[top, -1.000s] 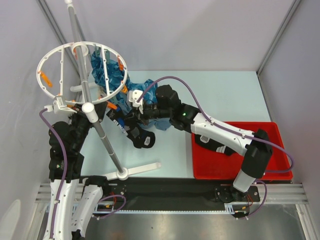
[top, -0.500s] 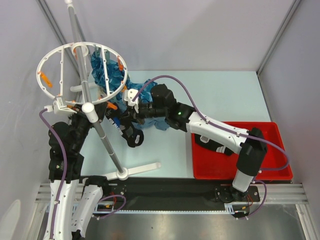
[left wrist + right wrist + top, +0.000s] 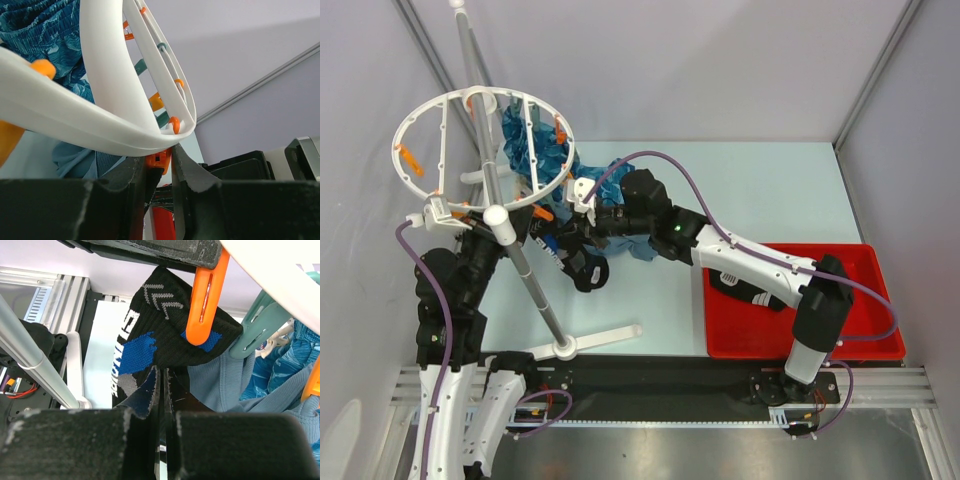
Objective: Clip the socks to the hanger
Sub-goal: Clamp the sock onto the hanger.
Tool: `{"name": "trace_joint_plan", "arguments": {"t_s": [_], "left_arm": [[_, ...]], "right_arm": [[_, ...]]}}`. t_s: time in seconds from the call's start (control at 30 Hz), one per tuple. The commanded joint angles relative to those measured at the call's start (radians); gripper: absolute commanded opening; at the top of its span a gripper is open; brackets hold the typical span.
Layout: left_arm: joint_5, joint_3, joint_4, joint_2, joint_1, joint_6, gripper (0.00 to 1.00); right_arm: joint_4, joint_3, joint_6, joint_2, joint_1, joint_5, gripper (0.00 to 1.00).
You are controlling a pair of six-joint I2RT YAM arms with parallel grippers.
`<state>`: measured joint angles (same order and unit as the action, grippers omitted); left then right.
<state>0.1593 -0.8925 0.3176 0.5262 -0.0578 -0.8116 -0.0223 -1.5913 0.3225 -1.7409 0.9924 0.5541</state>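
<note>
There's the left gripper (image 3: pixel 160 169), pinched almost closed on the orange clip (image 3: pixel 158 160) just under the white hanger (image 3: pixel 107 75) rim, low centre of the left wrist view. Over on the right wrist view, the right gripper (image 3: pixel 162 390) has its fingers nearly together with the edge of the black sock (image 3: pixel 160 335) nipped between them, and the clip lies across the sock's top edge mid-frame, though whether it bites the fabric I can't tell. From above, that sock hangs left of centre beside the stand pole (image 3: pixel 525 275), and a second sock (image 3: pixel 752 290) lies in the red tray (image 3: pixel 870 310) at lower right.
</note>
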Motion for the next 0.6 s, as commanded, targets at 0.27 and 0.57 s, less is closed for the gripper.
{"name": "trace_joint_plan", "arguments": {"t_s": [0.27, 0.57], "left_arm": [[0.016, -0.006, 0.064, -0.017, -0.008, -0.014, 0.43], [-0.020, 0.000, 0.078, -0.046, -0.008, -0.009, 0.77]], "right_arm": [[-0.099, -0.007, -0.010, 0.035, 0.011, -0.042, 0.00], [-0.114, -0.013, -0.025, 0.014, 0.012, -0.057, 0.00]]}}
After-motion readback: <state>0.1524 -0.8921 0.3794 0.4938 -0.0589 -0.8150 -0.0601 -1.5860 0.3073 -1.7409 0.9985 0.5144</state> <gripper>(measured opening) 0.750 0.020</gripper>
